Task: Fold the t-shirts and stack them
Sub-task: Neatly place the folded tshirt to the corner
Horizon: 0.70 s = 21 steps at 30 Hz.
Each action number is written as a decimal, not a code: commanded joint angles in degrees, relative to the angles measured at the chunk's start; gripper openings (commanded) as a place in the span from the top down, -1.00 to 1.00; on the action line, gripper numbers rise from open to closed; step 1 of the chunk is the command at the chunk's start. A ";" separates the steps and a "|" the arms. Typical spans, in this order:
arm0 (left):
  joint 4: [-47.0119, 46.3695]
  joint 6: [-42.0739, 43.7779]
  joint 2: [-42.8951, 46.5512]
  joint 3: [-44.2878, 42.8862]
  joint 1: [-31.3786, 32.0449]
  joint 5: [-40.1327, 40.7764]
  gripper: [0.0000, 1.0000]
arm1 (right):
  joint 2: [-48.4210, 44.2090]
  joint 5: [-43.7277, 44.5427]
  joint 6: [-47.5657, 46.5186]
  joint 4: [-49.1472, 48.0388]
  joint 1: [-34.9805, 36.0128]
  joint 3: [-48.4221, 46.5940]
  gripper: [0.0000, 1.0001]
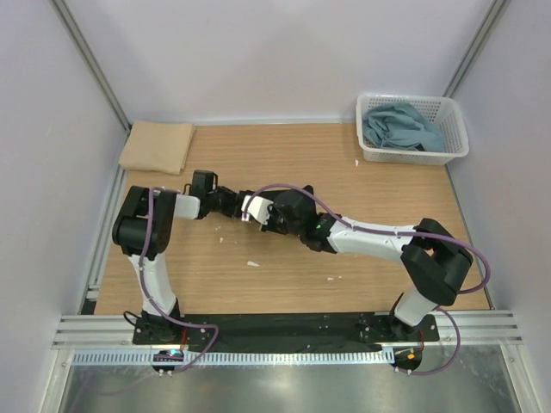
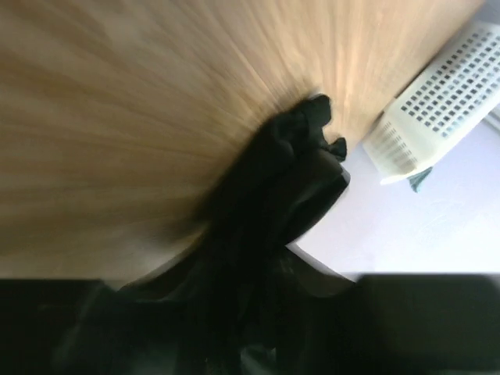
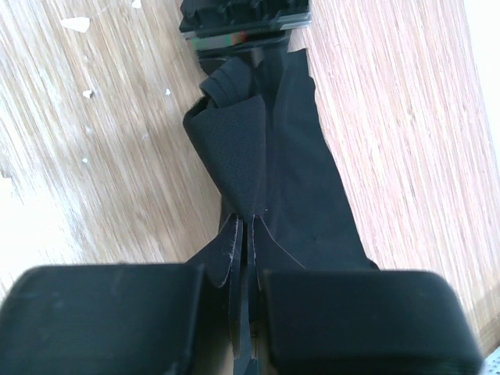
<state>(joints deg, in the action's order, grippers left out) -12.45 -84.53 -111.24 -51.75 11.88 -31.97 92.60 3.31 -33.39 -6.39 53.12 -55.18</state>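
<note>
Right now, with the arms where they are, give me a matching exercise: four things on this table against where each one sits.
Things:
1. tan t-shirt
2. blue-grey cloth
3. black t-shirt
4. white basket

Places:
A. far right corner of the table
B. clamped in the right pincer, mid-table
C. folded flat, far left corner
D. crumpled inside the basket

Pairs: 1-C, 2-D, 3-B, 4-A
</note>
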 commanded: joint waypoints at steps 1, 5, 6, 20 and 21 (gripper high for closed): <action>5.58 7.51 -2.49 -3.62 -0.54 1.47 0.83 | -2.51 -1.64 2.71 -2.93 -0.13 -2.92 0.90; 14.62 18.59 -2.06 -9.94 -1.07 3.57 1.00 | -3.65 0.37 8.06 2.16 -0.21 -4.85 0.06; 16.30 20.79 -1.70 -12.56 -1.07 4.27 1.00 | -4.43 1.25 11.21 2.78 -0.21 -4.59 -0.10; 49.78 60.43 -5.47 -44.28 -3.52 19.28 1.00 | -27.28 11.37 33.20 16.67 -5.75 14.81 -0.81; 51.19 62.28 -6.00 -46.32 -3.88 21.66 1.00 | -28.08 11.45 34.69 16.94 -5.75 15.62 -0.81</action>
<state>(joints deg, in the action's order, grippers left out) 28.27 -33.63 -116.07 -91.61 9.87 -19.53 67.51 13.15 -5.52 7.92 47.42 -42.94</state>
